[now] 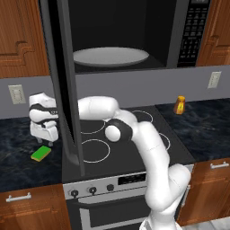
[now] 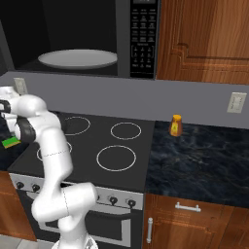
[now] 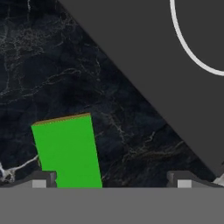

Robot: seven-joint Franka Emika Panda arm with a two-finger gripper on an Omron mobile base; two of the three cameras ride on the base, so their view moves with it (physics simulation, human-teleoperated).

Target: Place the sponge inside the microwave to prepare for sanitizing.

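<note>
The flat green-topped sponge [image 1: 41,153] lies on dark marbled stone counter [image 1: 18,157] left of the black glass cooktop [image 1: 130,152] (microwave [image 1: 134,31] open above); the gripper [image 3: 112,181] hovers over it, fingers spread wide.

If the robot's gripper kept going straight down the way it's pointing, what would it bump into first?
Probably the dark counter. The open gripper points down at it, with the green sponge off toward one fingertip, so that finger might clip the sponge first.
</note>
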